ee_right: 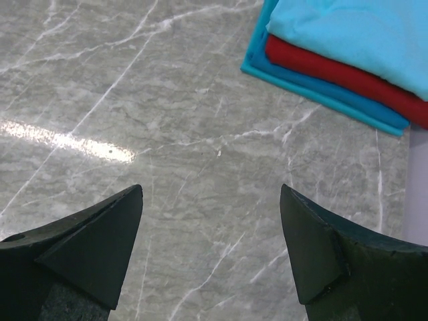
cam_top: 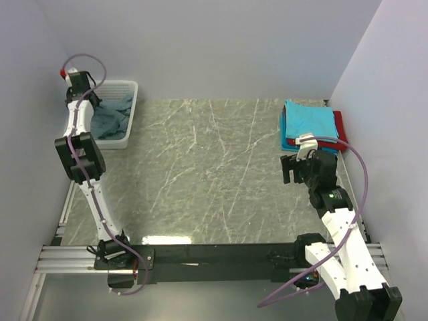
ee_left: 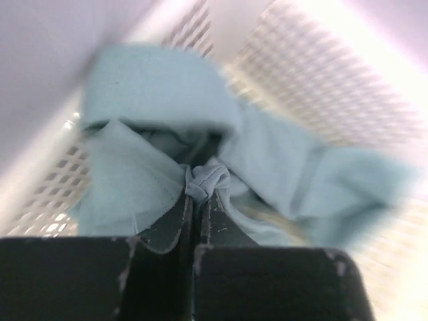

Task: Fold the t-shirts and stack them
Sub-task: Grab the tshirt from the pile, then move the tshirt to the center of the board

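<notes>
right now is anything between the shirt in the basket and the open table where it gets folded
Only the basket wall, which the grey-blue shirt must clear; the left tool is shut on that shirt. The table shows nothing in the path; the right tool is open by the folded stack.

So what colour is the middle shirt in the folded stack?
Red. The middle shirt shows best in the right wrist view.

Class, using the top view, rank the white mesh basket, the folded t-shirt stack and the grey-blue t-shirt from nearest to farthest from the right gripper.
1. The folded t-shirt stack: far right, just beyond the right gripper.
2. The white mesh basket: far left corner, its right wall facing the gripper.
3. The grey-blue t-shirt: inside that basket, just past the wall.
</notes>
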`<control>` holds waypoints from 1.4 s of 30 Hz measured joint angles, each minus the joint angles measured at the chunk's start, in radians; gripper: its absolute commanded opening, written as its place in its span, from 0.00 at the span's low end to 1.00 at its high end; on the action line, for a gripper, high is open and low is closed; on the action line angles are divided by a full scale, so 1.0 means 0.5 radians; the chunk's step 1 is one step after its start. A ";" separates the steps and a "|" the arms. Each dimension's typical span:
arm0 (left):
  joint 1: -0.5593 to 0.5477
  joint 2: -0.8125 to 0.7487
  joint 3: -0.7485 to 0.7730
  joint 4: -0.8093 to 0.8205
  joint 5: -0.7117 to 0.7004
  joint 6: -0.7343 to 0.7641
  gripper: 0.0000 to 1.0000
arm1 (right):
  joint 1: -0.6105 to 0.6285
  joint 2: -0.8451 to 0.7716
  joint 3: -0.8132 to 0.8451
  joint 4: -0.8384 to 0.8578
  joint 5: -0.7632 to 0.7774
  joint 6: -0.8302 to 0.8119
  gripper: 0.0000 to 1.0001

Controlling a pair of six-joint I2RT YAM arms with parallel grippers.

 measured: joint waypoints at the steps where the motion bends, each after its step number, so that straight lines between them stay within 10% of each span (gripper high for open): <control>1: -0.002 -0.072 -0.019 0.007 0.027 -0.020 0.00 | 0.000 -0.017 0.000 0.001 0.000 -0.002 0.89; 13: -0.313 -1.514 -0.034 0.285 0.343 -0.182 0.00 | 0.000 -0.145 0.000 0.008 0.005 -0.004 0.89; 21: -0.527 -1.919 -0.095 0.409 0.709 -0.357 0.00 | -0.003 -0.164 0.000 0.031 0.037 -0.004 0.89; 31: -1.053 -2.171 -1.191 0.583 1.154 -0.568 0.01 | -0.029 -0.168 -0.001 0.060 0.081 -0.003 0.88; 33: -1.174 -2.168 -1.431 0.653 1.221 -0.595 0.16 | -0.029 -0.159 -0.001 0.064 0.082 -0.003 0.88; 36: -1.291 -2.084 -1.671 0.682 1.262 -0.558 0.67 | -0.029 -0.132 -0.001 0.064 0.080 -0.006 0.88; 42: -1.299 -1.640 -1.624 0.377 0.825 -0.213 0.77 | -0.032 -0.076 -0.002 0.037 -0.089 -0.075 0.88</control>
